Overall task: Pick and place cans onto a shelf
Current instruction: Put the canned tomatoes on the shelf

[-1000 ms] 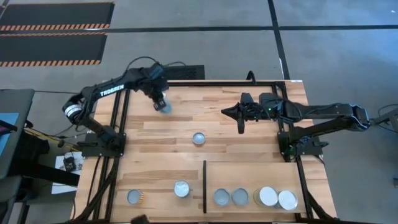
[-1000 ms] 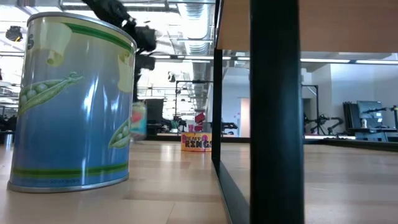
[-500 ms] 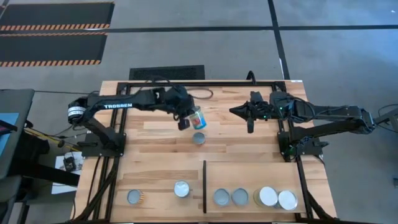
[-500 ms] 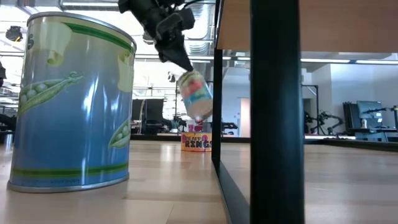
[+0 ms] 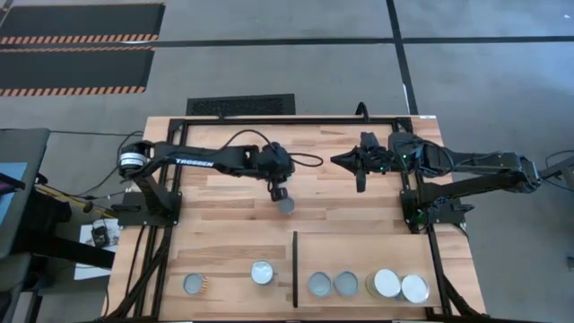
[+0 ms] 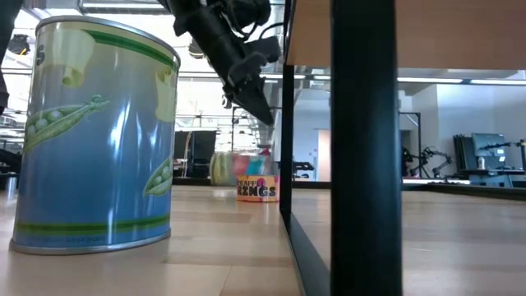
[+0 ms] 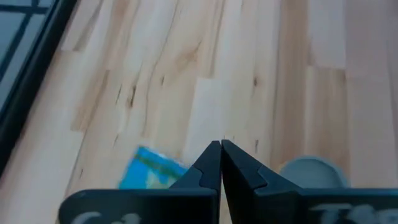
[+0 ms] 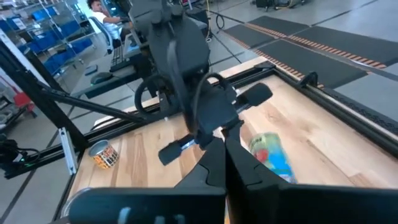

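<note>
Blue-labelled can [image 8: 272, 157] lies tipped on the tabletop [image 5: 233, 224] just beside the left end effector [image 7: 221, 147], which is closed and empty. It likely needs regrasping. The right end effector [image 8: 222, 142] waits closed, just right of the table's middle.

"TROSSEN" in white on left arm [image 5: 195, 162], high view. "RINGS" in yellow on pink can [image 6: 257, 187], low view; line above it cut off. Nothing else legible.

Pale plank-grained wooden tabletop [image 5: 233, 238]
</note>
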Controlling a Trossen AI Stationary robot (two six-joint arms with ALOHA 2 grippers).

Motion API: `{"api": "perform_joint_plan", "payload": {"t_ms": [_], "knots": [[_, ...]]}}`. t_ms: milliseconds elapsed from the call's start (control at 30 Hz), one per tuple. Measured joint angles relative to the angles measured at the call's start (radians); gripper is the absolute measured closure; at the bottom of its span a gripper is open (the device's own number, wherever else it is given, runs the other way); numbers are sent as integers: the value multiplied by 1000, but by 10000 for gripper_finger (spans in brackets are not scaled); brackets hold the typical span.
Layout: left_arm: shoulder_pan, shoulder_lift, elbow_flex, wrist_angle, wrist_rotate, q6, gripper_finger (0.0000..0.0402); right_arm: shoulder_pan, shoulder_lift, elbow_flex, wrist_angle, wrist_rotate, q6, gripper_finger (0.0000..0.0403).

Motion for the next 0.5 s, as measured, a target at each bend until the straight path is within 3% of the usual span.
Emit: {"api": "perform_joint_plan", "payload": {"t_ms": [267, 500], "knots": [[96, -196, -39, -149, 16, -148, 401, 32, 0, 0, -30, 12, 18, 394], [253, -367, -239, -106, 208, -250, 400, 31, 14, 0, -26, 13, 23, 393]]}}
